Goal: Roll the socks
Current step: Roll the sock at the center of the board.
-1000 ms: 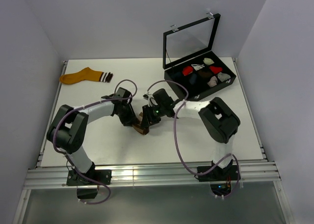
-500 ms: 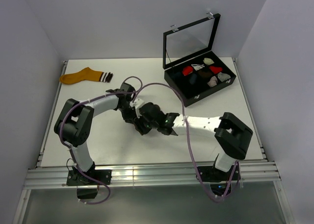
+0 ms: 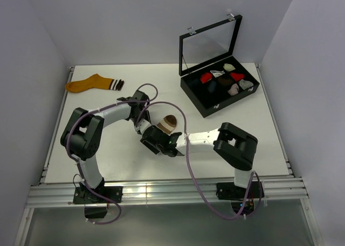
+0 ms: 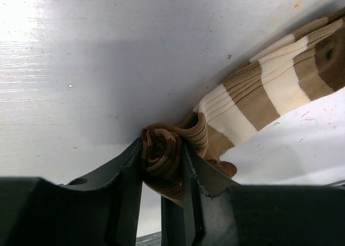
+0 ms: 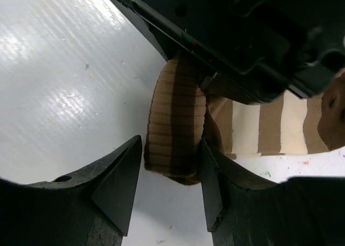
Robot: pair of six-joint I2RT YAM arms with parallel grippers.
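Brown sock (image 4: 253, 95) in left fingers (image 4: 123, 195), right fingers (image 5: 116, 184) now wider

The left arm (image 3: 108, 116) and the right arm (image 3: 202, 139) are showing white tubular links between bulky black joint housings. A purple cable (image 3: 186, 165) is looping along each. The left claw (image 4: 161, 160) and the right claw (image 5: 170, 170) are showing matte black, wedge-shaped fingers (image 5: 116, 176).

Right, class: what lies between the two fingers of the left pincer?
The rolled-up end of the brown striped sock sits there, clamped in the left pincer. The left wrist view shows it most clearly.
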